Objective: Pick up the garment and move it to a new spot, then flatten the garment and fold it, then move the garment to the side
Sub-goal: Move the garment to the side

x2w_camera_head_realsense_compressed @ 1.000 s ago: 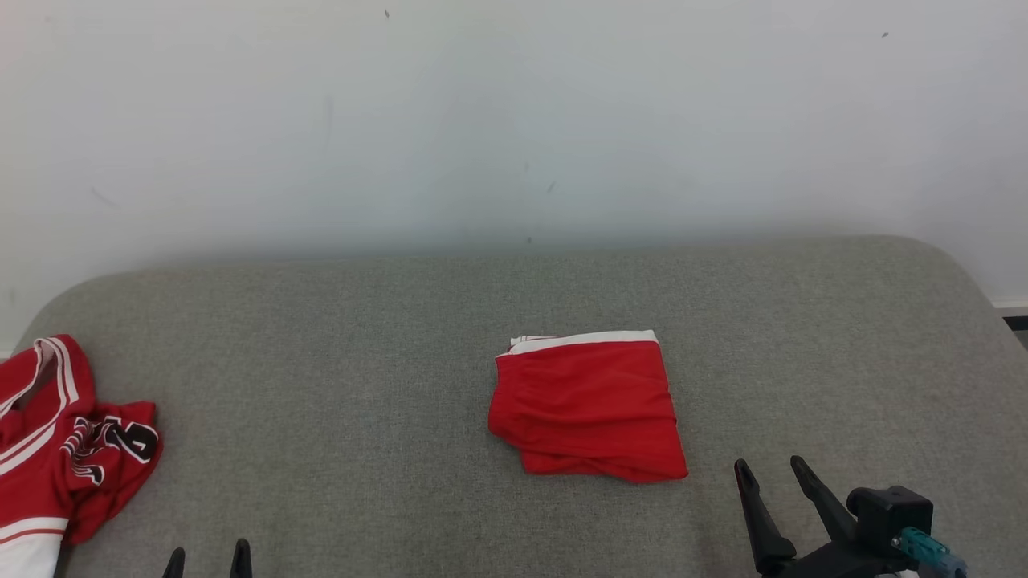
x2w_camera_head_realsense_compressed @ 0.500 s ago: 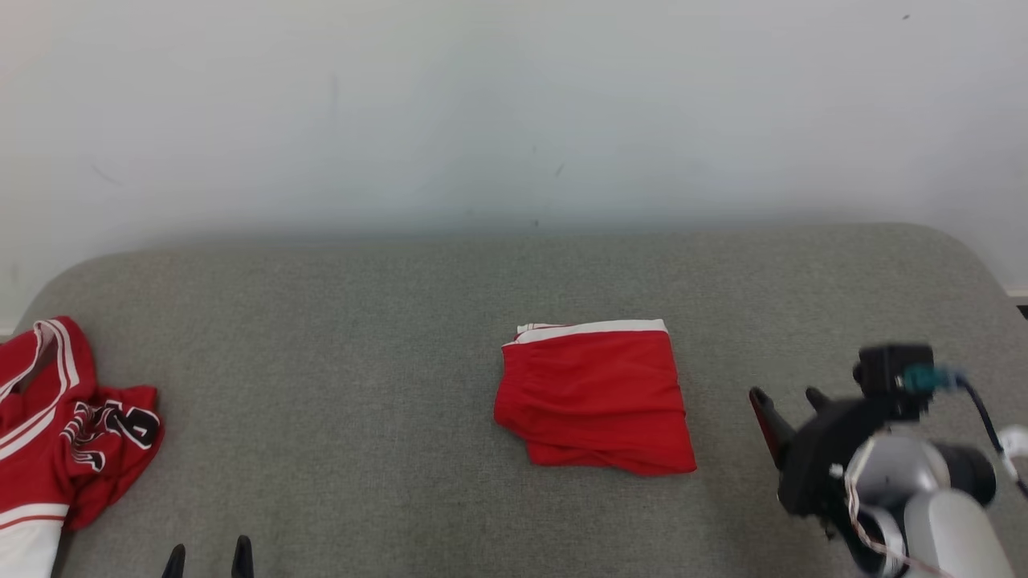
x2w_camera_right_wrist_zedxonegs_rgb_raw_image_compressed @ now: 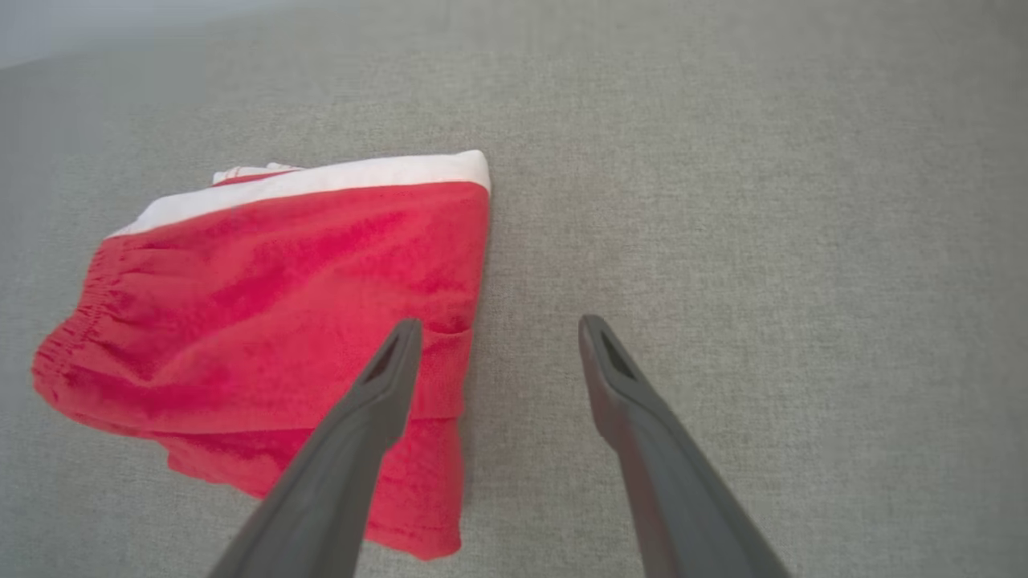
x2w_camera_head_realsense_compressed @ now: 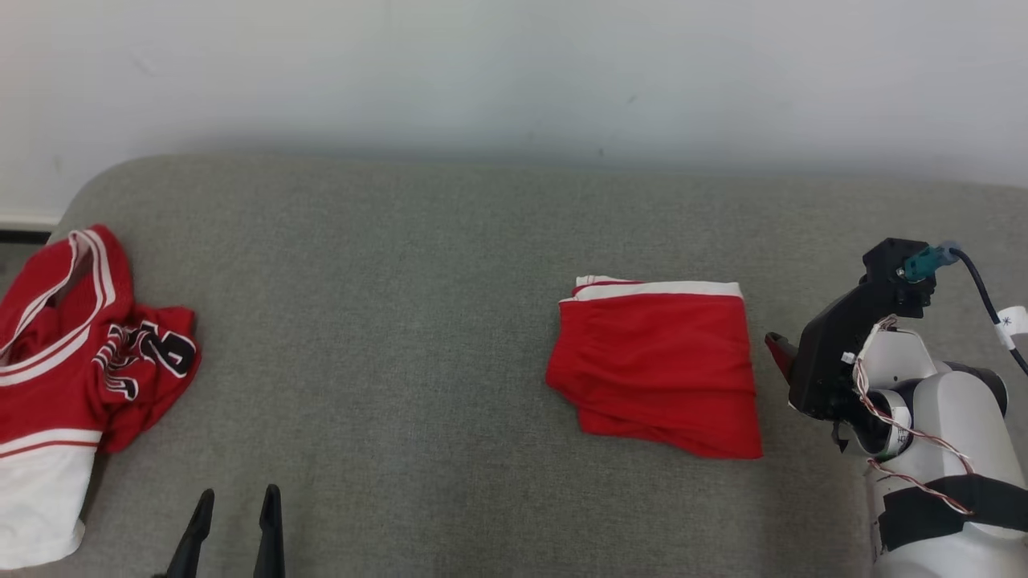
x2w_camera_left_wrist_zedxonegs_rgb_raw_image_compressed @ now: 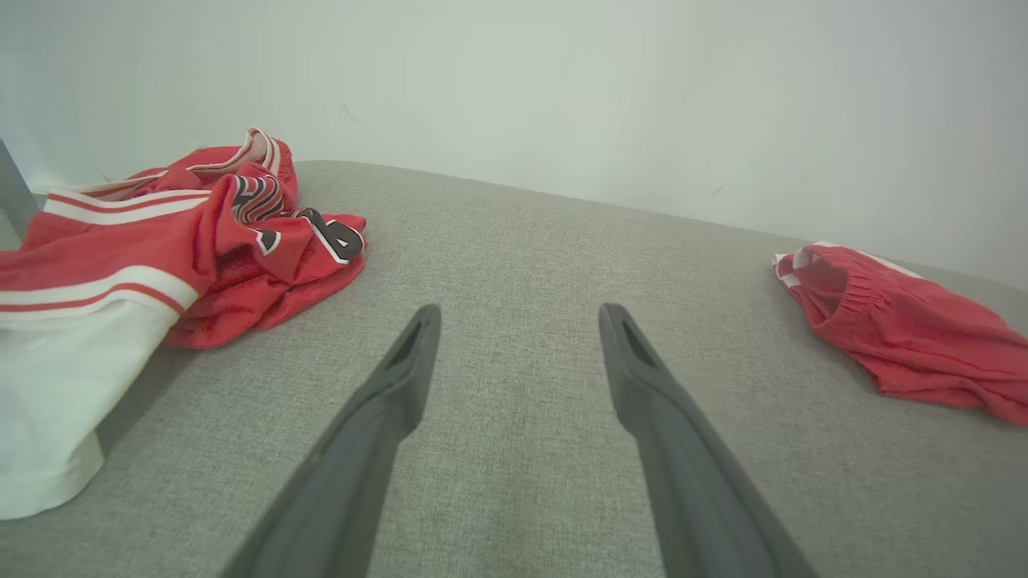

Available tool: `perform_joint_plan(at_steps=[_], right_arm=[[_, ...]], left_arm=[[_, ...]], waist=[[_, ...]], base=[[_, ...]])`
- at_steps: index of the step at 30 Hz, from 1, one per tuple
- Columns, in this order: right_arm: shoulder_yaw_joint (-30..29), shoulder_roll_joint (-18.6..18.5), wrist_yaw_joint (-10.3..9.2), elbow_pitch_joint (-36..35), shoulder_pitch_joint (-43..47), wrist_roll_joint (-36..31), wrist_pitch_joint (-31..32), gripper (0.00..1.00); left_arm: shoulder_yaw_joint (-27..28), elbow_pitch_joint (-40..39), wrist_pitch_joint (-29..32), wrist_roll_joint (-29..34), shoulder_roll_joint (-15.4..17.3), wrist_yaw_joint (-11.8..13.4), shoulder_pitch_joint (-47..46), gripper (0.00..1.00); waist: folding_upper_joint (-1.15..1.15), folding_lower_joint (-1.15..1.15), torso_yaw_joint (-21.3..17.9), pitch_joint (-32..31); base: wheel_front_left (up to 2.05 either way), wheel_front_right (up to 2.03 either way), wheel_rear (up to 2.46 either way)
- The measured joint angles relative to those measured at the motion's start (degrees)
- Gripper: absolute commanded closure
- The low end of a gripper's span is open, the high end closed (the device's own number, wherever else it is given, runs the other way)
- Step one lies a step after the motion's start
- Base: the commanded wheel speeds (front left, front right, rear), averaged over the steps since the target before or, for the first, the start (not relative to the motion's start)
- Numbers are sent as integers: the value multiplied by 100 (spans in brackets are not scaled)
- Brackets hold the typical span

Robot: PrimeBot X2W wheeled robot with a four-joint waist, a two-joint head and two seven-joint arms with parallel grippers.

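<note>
Now: folded garment awaits the move aside

Nearest you, the left gripper (x2w_camera_head_realsense_compressed: 239, 494) rests wide open at the grey cushion's (x2w_camera_head_realsense_compressed: 401, 241) near edge, holding nothing. Further in, the right gripper (x2w_camera_right_wrist_zedxonegs_rgb_raw_image_compressed: 499, 323) hangs open too, poised at the right edge of the garment (x2w_camera_head_realsense_compressed: 658, 361), red shorts lying folded right of the cushion's middle. Folding looks done, so I judge the last step is in hand. Next you must lower, pinch all layers together, and carry them without unfolding.

Head cam looks down; L+R wrist cams share red shorts (x2w_camera_head_realsense_compressed: 658, 361).
</note>
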Motion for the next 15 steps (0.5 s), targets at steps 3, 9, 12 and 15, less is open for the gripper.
perform_joint_plan(at_steps=[3, 9, 12, 15], right_arm=[[-99, -3, 0, 385, -157, -94, -115, 0], [-247, 3, 0, 1039, -391, -156, -330, 0], [-366, 7, 0, 1378, -449, -186, -380, 0], [-471, -9, 0, 1790, -628, -189, -441, 0]], left_arm=[[-20, 1, -1, -1, 2, -1, -120, 0], [-42, -5, -19, 0, 2, -1, -251, 0], [-63, -8, -19, 4, 2, 0, -277, 0], [-88, -8, -19, 9, 7, 0, -352, 0]], waist=[[0, 1, 165, 167], [0, 0, 439, 435], [0, 0, 524, 527], [0, -1, 565, 609]], base=[[0, 0, 0], [0, 0, 0], [0, 0, 0], [0, 0, 0]])
